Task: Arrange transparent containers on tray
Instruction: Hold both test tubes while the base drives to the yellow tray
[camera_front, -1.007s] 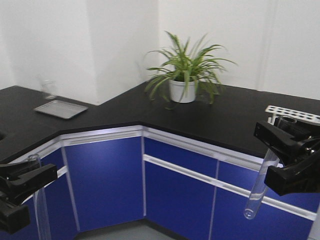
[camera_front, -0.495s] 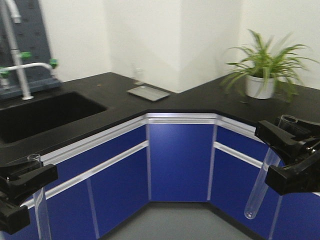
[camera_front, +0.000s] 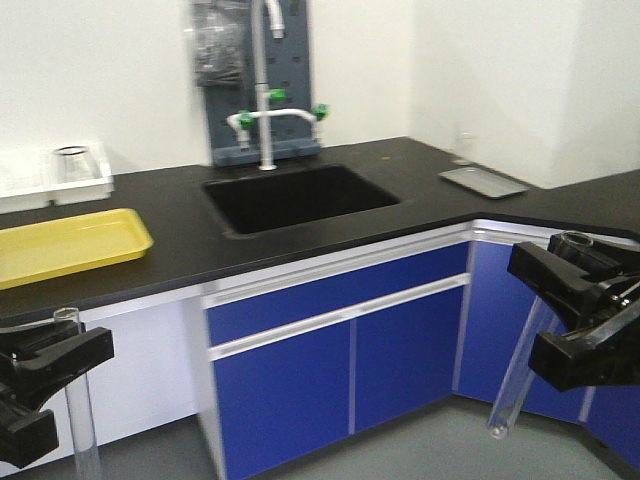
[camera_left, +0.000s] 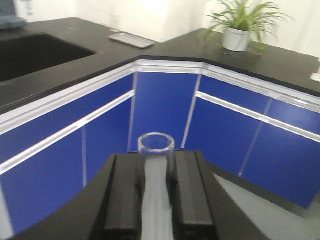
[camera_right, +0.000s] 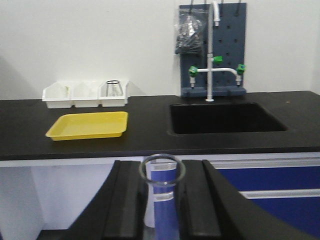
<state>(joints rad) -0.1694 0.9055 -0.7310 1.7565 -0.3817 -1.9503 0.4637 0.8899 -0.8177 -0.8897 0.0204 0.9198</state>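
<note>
Left claw (camera_left: 156, 200) clamps left test tube (camera_left: 156, 150) below its rim, right claw (camera_right: 161, 200) grips right test tube (camera_right: 162, 172) likewise, secure for transport; I note yellow tray (camera_right: 87, 125) well apart.

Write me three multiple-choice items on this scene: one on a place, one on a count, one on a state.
1. In the right wrist view, where does the yellow tray lie relative to the sink?
A) to its left on the counter
B) inside it
C) on the floor

2. How many white bins stand behind the tray?
A) one
B) three
C) five

3. What state are the left gripper and right gripper in?
A) both open and empty
B) each shut on a test tube
C) each shut on a plant pot

Key:
1 A, the tray lies flat left of the basin.
2 B, three bins stand in a row.
3 B, the left test tube and right test tube sit clamped between the fingers.
</note>
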